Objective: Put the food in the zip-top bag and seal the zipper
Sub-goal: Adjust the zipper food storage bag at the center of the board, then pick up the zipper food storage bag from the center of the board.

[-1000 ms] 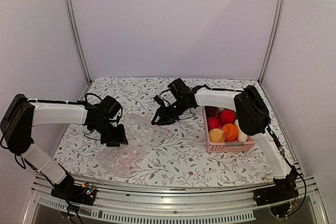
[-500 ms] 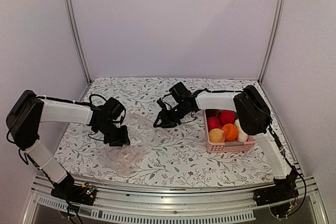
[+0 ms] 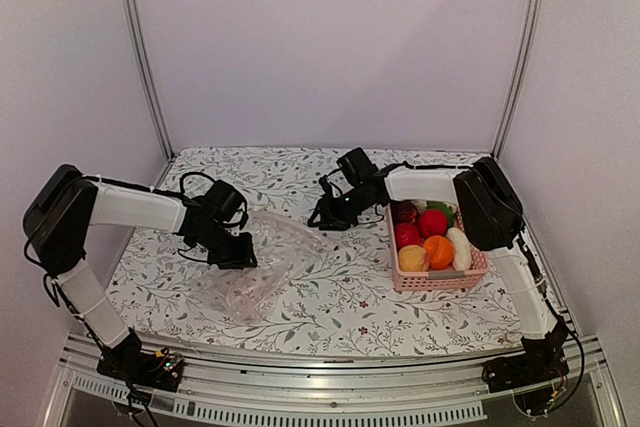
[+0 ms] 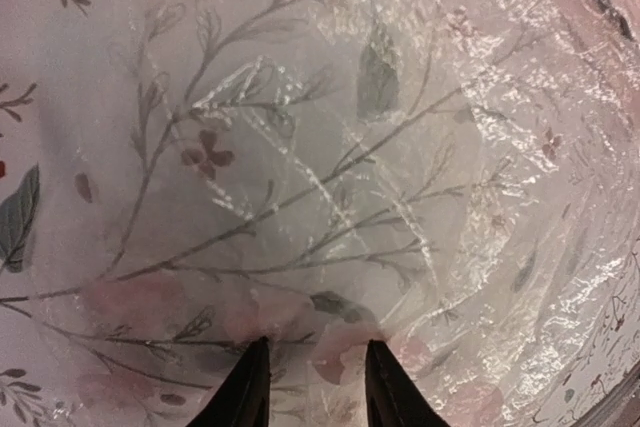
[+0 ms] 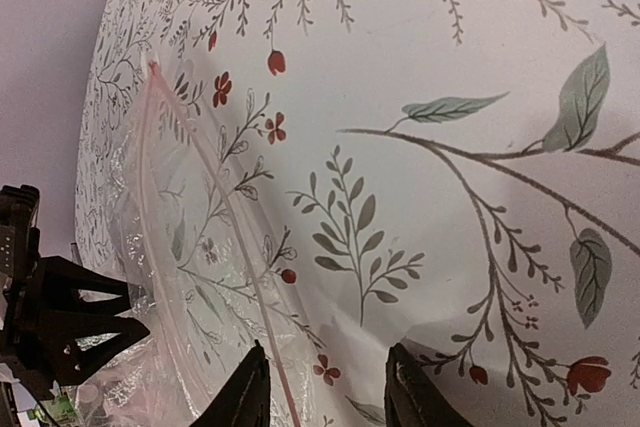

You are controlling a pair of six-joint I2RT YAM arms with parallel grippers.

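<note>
While the food (image 3: 432, 224) sits in the basket (image 3: 440, 283), both grippers stand half open at the bag (image 3: 268, 269).
The table (image 3: 340, 302) carries the bag left of centre, the pink basket at right. Left gripper (image 4: 315, 352) is over the crinkled film, jaws narrowly apart, holding nothing; right gripper (image 5: 325, 357) likewise, the zipper (image 5: 262, 290) passing between its fingers, not pinched.
</note>
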